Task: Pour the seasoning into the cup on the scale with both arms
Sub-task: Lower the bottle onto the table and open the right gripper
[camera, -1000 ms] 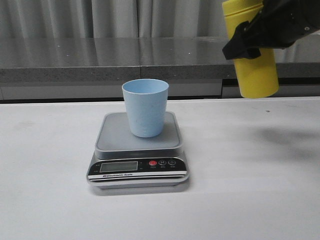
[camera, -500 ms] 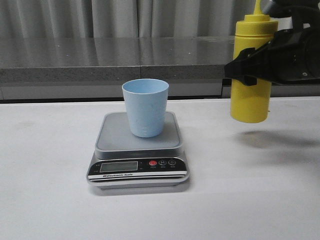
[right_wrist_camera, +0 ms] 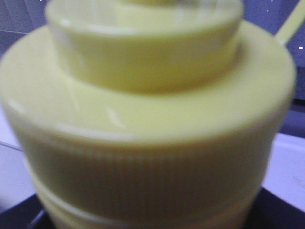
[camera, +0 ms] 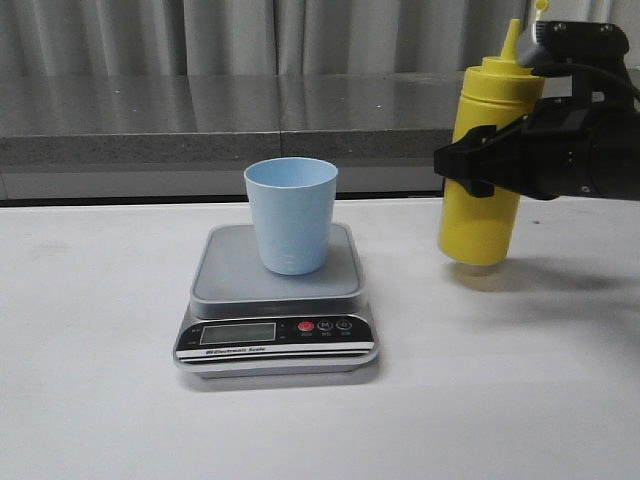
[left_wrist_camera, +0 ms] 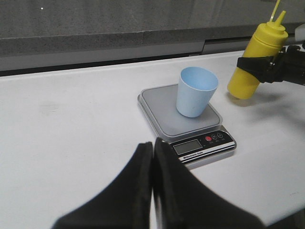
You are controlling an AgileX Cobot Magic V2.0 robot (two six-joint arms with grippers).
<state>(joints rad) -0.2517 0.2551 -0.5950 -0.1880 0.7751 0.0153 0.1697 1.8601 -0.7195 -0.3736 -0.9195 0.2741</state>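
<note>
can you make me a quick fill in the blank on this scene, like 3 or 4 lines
1. The pale blue cup stands on the platform of the ____.
2. The right gripper is shut around the yellow ____ bottle.
3. The left gripper has its fingers pressed ____, holding nothing.
4. In the front view, the bottle is to the ____ of the cup.

Missing words: scale; seasoning; together; right
</note>
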